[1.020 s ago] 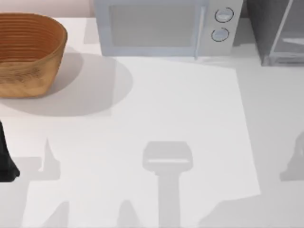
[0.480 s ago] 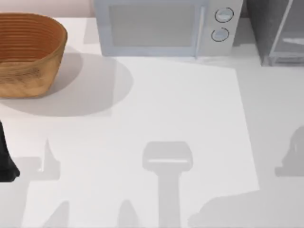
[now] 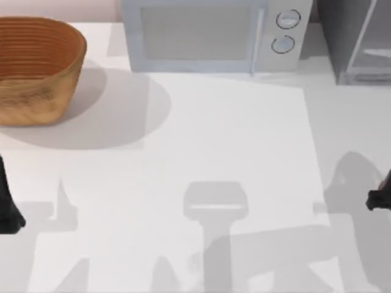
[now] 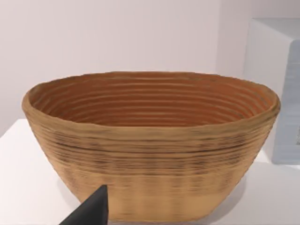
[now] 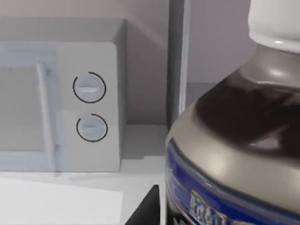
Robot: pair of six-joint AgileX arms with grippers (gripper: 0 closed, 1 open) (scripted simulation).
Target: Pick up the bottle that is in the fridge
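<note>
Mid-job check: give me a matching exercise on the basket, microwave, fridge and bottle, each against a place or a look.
1 basket
2 microwave
3 fridge
4 bottle

A back right of the table
B white cap, blue label
C back left of the table
D two round knobs

Pairs: 1-C, 2-D, 3-A, 4-B.

The right gripper is at the table's right edge; the left gripper is parked at its left edge.

Tan ribbed basket (image 3: pixel 36 67), pale grey microwave (image 3: pixel 208 36), white-capped brown bottle (image 5: pixel 234 140) with blue label, dark grey fridge (image 3: pixel 357 36), white table (image 3: pixel 232 140)
</note>
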